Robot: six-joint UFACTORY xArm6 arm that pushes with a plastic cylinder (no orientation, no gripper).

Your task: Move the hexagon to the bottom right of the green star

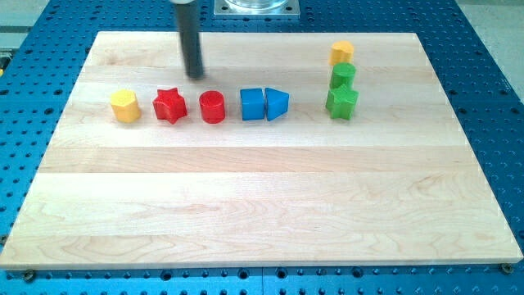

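A yellow hexagon (125,106) lies at the left end of a row of blocks on the wooden board (262,205). The green star (342,102) lies at the view's right, at the bottom of a short column of blocks. My tip (195,77) is moving quickly over the board just above the row, up and to the right of the red star (169,106) and up and to the left of the red cylinder (212,106). It touches no block. The hexagon is well to the left and below the tip.
A blue cube (253,104) and a blue wedge (277,104) touch each other at the right end of the row. Above the green star are a green cylinder (343,75) and a second yellow block (342,52).
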